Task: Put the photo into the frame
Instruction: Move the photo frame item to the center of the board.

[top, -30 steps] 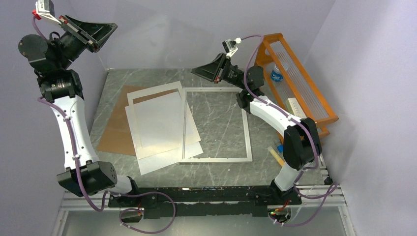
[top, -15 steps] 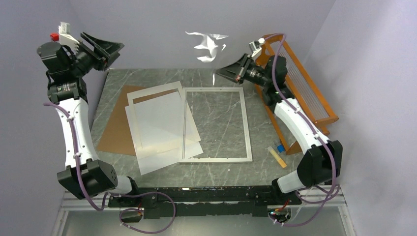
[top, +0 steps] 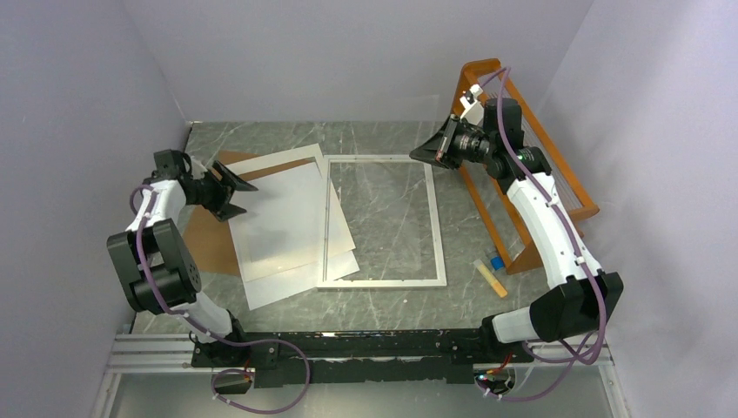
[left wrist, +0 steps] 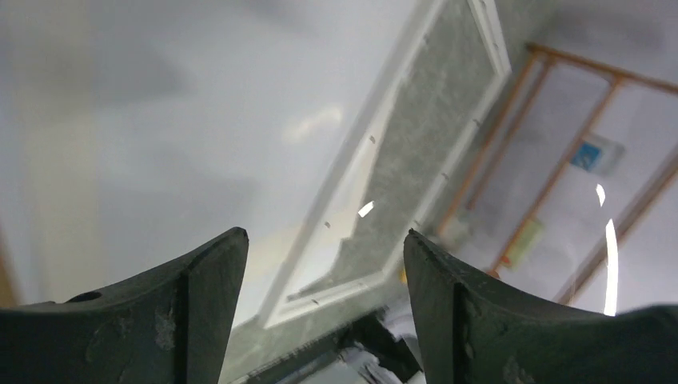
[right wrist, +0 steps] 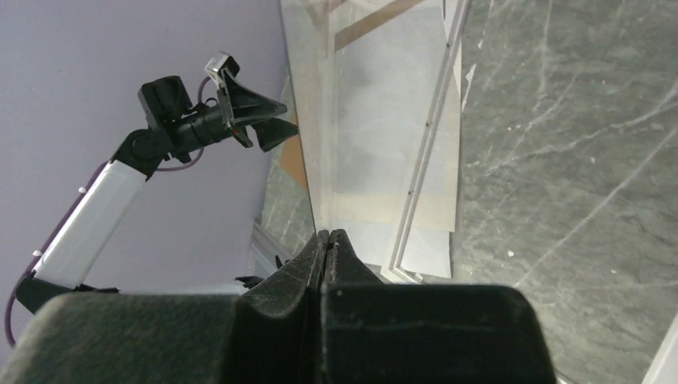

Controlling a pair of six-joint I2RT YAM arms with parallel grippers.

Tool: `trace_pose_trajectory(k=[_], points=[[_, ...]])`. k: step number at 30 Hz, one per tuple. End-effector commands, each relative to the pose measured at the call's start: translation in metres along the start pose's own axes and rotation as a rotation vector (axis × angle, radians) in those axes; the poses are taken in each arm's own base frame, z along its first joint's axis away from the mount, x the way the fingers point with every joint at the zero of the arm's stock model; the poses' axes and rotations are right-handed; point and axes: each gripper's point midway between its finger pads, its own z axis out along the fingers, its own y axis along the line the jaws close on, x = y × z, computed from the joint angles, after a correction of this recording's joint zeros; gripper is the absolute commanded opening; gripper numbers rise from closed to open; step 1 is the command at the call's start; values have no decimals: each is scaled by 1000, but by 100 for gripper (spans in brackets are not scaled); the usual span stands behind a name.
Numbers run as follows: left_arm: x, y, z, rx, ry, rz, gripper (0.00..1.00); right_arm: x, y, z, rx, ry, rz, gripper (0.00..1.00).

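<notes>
The frame point(top: 383, 282) lies flat, right of the left hand point(top: 237, 195).

Soft light; blurred left wrist view, glare on clear pane point(left wrist: 605, 240)

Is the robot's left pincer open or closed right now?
Open. The left pincer shows black fingers far apart, nothing between them.
</notes>
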Motion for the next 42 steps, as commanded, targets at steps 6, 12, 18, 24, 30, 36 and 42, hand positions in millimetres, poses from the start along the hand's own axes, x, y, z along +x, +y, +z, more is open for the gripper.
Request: trace_pose_trajectory(k=[6,12,18,24,30,36,42], points=[[68,-16,46,93,259,86,75,-24,10,-10,33,-46,-72,0],[66,43,53,-223,261,76,73,-34,4,-10,94,-56,-93,0],[58,71,52,-350,294,59,75,-43,2,-13,129,-84,-109,0],[40,110,43,-487,287,30,75,-57,6,-23,159,-143,-143,0],[28,140,33,-628,272,30,75,-66,4,-26,176,-177,-149,0],[8,169,20,-821,237,74,75,-75,9,-28,170,-202,-163,0],[-27,160,19,-835,146,96,75,-77,24,-23,99,-170,-161,0]])
